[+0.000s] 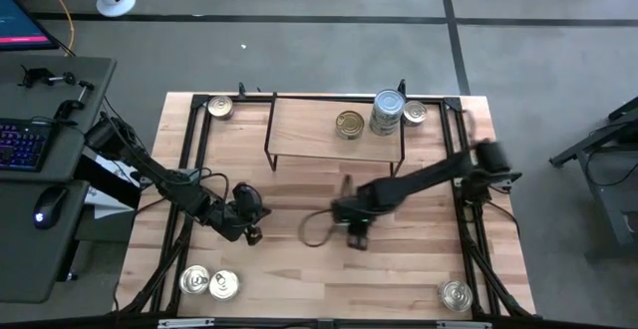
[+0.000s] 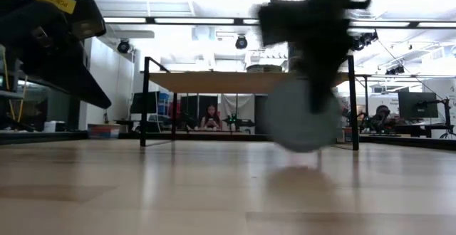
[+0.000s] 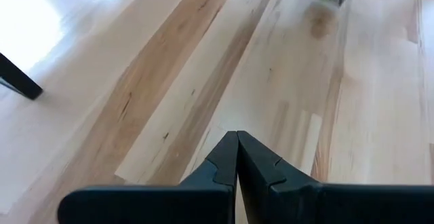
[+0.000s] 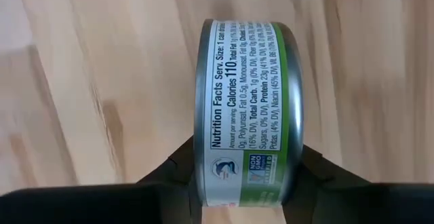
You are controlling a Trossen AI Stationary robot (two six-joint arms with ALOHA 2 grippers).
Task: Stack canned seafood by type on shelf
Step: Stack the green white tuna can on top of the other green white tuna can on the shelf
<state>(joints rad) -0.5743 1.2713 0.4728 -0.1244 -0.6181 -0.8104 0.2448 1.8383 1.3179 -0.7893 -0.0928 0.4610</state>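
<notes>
One flat round green-labelled metal tin (image 4: 244, 115) pinched on edge between right gripper (image 1: 351, 227) fingers, at table centre, 6 o'clock of low light-wood shelf on black wire legs (image 1: 319, 130). Rigid, dense, probably light enough; smooth label and rounded rims likely slippery, so squeeze flat faces squarely, as now. Gold-topped tin (image 1: 350, 125) and stacked silver tins (image 1: 387, 112) on shelf. Left gripper (image 3: 237, 157) pressed together, empty, at 9 o'clock of held tin.

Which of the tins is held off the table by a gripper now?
The green-labelled tin clamped in the right gripper, before the shelf; all others rest on surfaces.
</notes>
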